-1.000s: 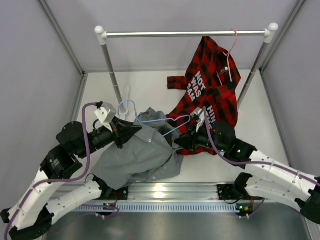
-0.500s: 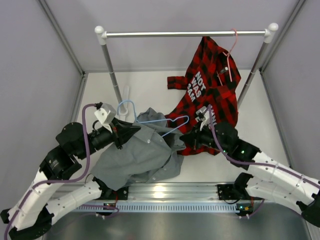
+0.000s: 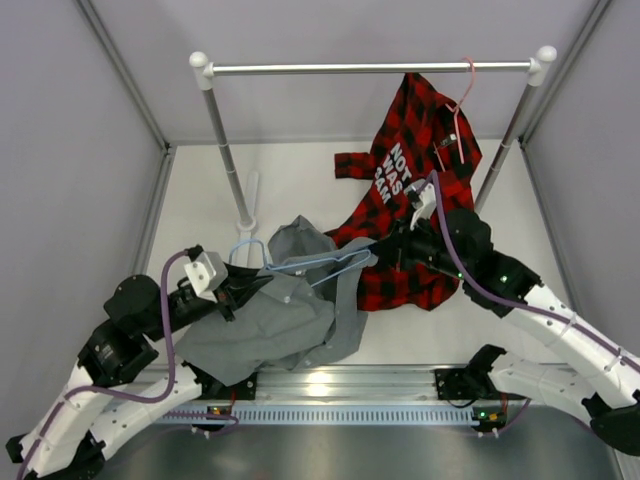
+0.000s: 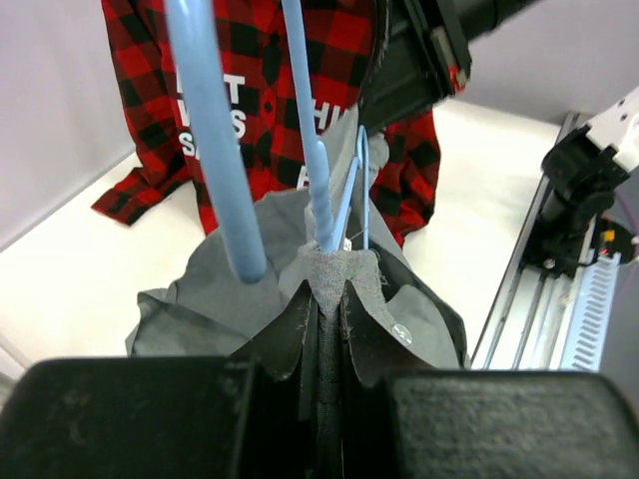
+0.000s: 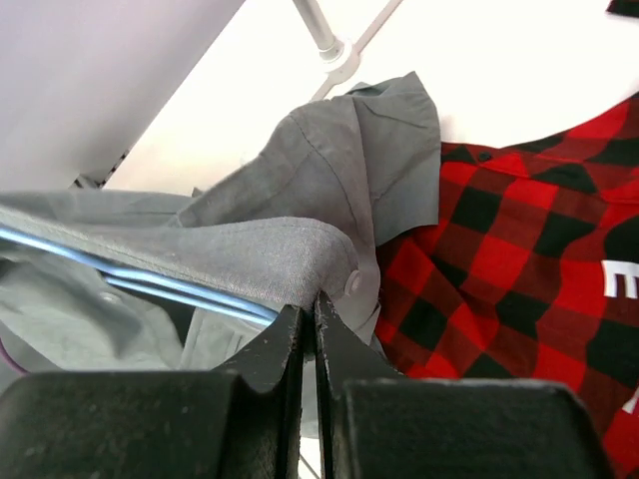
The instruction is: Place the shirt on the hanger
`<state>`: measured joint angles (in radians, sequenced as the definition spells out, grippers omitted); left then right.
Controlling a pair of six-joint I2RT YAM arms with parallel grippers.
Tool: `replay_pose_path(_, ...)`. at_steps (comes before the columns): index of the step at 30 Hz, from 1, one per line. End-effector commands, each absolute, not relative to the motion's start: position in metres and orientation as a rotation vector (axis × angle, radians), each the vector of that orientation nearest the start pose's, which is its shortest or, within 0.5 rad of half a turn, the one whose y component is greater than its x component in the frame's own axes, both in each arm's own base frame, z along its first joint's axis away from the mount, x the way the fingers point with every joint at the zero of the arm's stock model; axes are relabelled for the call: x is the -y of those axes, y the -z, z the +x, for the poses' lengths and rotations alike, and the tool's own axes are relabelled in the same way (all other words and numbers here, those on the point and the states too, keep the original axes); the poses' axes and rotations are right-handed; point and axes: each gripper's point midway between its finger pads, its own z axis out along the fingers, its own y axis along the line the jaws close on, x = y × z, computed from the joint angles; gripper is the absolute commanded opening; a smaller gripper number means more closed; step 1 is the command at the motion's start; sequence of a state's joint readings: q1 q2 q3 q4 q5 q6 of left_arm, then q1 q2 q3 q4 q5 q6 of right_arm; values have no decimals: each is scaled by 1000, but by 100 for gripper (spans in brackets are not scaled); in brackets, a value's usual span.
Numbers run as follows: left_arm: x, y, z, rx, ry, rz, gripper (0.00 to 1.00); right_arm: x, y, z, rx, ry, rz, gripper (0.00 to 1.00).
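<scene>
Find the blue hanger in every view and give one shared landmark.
Top view: hanger left of centre, against the grey shirt.
Left wrist: hanger, blue wires rising from centre to top edge.
Right wrist: hanger, blue wire at left, under grey fabric.
Shared landmark: red plaid shirt, in all three.

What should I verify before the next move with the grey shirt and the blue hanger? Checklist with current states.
1. Left jaws shut on a fold of the shirt: ok.
2. Right jaws shut on the shirt's edge: ok.
3. Hook of the hanger showing outside the fabric: ok.
4. Fabric draped over the hanger wire: ok at the right jaws.
5. Both hanger shoulders seated inside the shirt: cannot tell, the fabric is bunched.
6. Plaid shirt out of the working area: not ok, it lies just behind the right jaws.
</scene>
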<state>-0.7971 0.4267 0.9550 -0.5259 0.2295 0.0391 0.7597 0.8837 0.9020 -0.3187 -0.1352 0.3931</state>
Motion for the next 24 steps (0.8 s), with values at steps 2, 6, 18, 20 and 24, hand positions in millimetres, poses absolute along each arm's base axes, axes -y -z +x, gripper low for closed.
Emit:
replay_pose_path(2, 174, -368, 115, -1249, 712, 885, 0, -225, -292, 222, -1965, -745, -438, 0)
replay_pose_path(6, 171, -361, 126, -1272, 653, 862, 0, -231, -307, 224, -1973, -755, -482, 0)
replay_pose_path(18, 155, -388, 155, -1350, 603, 606, 0, -222, -287, 219, -2014, -703, -502, 0)
replay_pose_path(20, 156, -392, 154, -1348, 618, 598, 0, -220, -281, 221, -2018, -681, -497, 0)
replay_pose_path(24, 158, -386, 160, -1369, 591, 602, 0, -222, -291, 215, -1990, -722, -512, 0)
